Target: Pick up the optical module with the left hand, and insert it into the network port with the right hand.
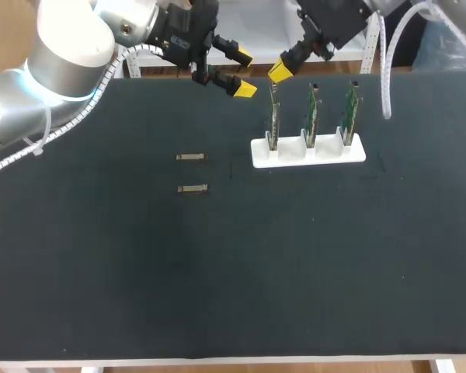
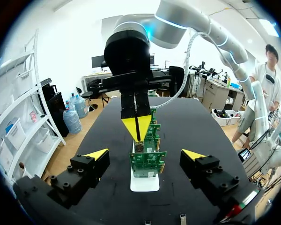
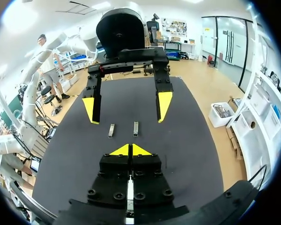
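Note:
Two small metal optical modules (image 1: 191, 157) (image 1: 193, 189) lie side by side on the black table; they also show ahead of the right gripper (image 3: 111, 130) (image 3: 135, 128). My left gripper (image 1: 245, 72) hangs open and holds nothing, at the table's far edge, behind the modules and left of the boards. In its own view the yellow tips (image 2: 97, 153) stand wide apart. My right gripper (image 1: 282, 72) is shut, directly above the leftmost of three upright green circuit boards (image 1: 273, 116). From the left wrist its closed tips (image 2: 136, 127) sit just over the nearest board (image 2: 147, 159). I see nothing held.
The boards stand in a white slotted holder (image 1: 308, 151) right of centre at the back. A white ribbed hose (image 1: 384, 70) hangs from my right arm near the rightmost board. The two grippers face each other, close together.

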`<state>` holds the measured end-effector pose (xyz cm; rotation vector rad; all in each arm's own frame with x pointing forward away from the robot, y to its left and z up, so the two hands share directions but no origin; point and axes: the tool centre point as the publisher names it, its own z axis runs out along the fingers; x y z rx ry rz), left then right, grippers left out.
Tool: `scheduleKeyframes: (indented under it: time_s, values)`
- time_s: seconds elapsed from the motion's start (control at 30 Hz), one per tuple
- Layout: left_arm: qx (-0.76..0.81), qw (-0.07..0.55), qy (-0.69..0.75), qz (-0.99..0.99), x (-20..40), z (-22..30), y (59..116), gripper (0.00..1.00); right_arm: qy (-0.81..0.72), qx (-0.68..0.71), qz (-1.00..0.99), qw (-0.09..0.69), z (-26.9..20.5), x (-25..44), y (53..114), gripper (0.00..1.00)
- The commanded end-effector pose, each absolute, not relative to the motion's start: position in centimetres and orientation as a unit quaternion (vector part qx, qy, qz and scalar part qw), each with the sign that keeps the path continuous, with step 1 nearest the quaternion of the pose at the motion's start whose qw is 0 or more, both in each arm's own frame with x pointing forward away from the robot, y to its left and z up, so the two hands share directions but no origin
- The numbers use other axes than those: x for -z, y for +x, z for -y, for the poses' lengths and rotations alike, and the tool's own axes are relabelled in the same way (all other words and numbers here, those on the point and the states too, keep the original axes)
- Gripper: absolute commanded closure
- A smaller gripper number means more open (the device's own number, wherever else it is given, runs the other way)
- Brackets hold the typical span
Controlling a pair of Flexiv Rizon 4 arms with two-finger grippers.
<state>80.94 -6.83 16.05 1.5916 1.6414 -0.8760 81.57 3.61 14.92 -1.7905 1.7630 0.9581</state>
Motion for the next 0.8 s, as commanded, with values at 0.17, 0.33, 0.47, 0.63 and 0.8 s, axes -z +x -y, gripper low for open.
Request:
scheduleKeyframes:
  time_s: [0.17, 0.33, 0.47, 0.63, 0.8]
  values:
    - [0.337, 0.337, 0.613, -0.63, -16.06, 6.89, 81.17, 0.0, -0.679, -0.467, -0.56, 0.085, -3.71, -14.53, 82.19, 1.0]
    - [0.337, 0.337, 0.613, -0.63, -16.06, 6.89, 81.17, 0.0, -0.679, -0.467, -0.56, 0.081, -3.83, -14.32, 81.98, 1.0]
    - [0.337, 0.337, 0.613, -0.63, -16.06, 6.89, 81.17, 0.0, -0.68, -0.467, -0.56, 0.076, -3.89, -14.09, 81.78, 1.0]
    - [0.337, 0.337, 0.613, -0.63, -16.06, 6.89, 81.17, 0.0, -0.681, -0.466, -0.561, 0.072, -3.85, -13.97, 81.65, 1.0]
    - [0.337, 0.337, 0.613, -0.63, -16.06, 6.89, 81.17, 0.0, -0.68, -0.466, -0.562, 0.072, -3.79, -13.92, 81.63, 1.0]
